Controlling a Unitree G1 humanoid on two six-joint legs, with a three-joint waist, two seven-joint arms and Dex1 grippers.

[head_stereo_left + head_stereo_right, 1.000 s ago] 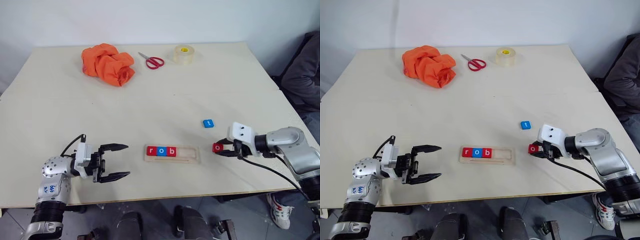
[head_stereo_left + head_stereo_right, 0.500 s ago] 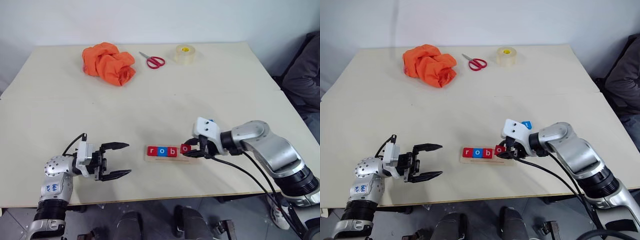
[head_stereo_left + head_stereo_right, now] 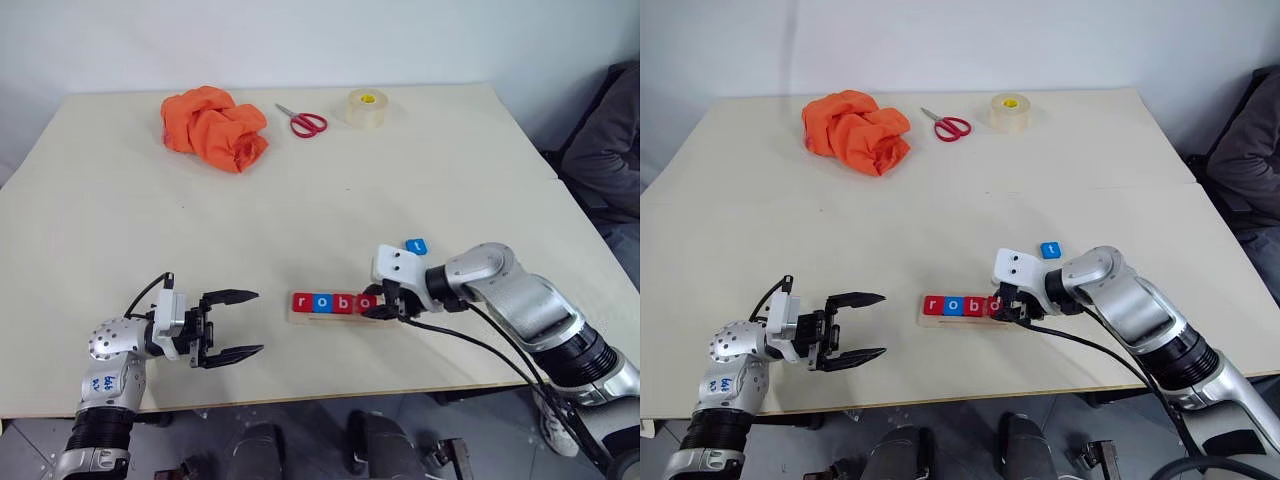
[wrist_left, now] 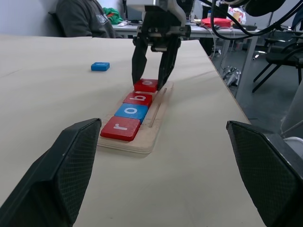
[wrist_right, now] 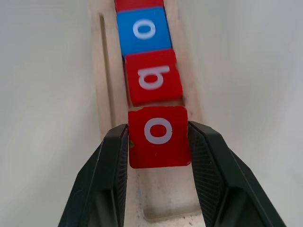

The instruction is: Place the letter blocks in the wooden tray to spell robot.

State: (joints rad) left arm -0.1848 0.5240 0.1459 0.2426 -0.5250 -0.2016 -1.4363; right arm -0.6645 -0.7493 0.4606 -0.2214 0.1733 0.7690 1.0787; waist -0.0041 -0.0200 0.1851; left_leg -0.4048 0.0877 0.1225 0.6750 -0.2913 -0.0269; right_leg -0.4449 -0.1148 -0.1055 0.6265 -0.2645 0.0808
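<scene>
Pale tabletop stretches wide around you, with the orange cloth, scissors and tape roll all well apart at the far side, so nothing there crowds the work. Your right gripper is clamped on the red o tile, holding it over the wooden tray near the front edge, just beside the red b tile, with the blue o tile and the red r tile beyond it. Likely risk: if you let go while the tile sits tilted or rides on the b's edge, it could perch crooked or nudge the row along the groove. Beyond it the tray has open room for one more tile. The blue t tile lies just beyond your right wrist on the far side, so a careless pull-back could knock it. Your left gripper hangs open and empty to the tray's left, clear of everything.
</scene>
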